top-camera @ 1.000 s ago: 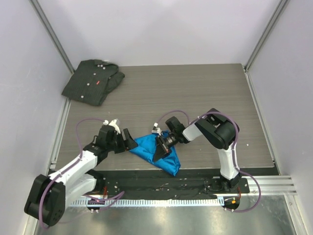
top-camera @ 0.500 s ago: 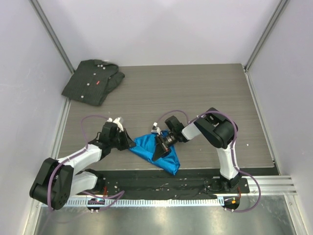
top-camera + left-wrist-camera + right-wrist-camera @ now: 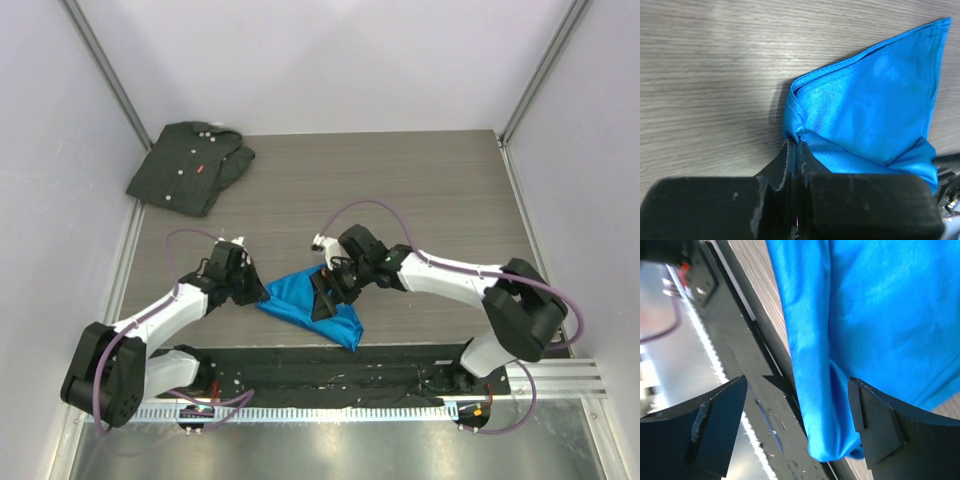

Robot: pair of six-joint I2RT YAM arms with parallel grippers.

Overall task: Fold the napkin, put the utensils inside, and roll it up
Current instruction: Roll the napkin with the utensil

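Observation:
The bright blue napkin (image 3: 305, 306) lies bunched in a rough triangle near the table's front edge, its lower tip hanging over the black base strip. My left gripper (image 3: 260, 294) is shut on the napkin's left corner; in the left wrist view the closed jaws pinch the folded edge of the napkin (image 3: 875, 110) at the gripper (image 3: 796, 146). My right gripper (image 3: 322, 293) hovers over the napkin's middle, open. In the right wrist view the gripper (image 3: 796, 390) straddles a raised fold of the napkin (image 3: 880, 310) without touching it. The utensils are out of view.
A dark grey buttoned shirt (image 3: 190, 165) lies crumpled in the far left corner. The black base strip (image 3: 400, 360) and a metal rail run along the near edge. White walls close in the table on three sides.
My left gripper closed on the napkin's left corner. My right gripper opened, releasing the cloth, and its elbow swung out to the right. The napkin slid slightly left.

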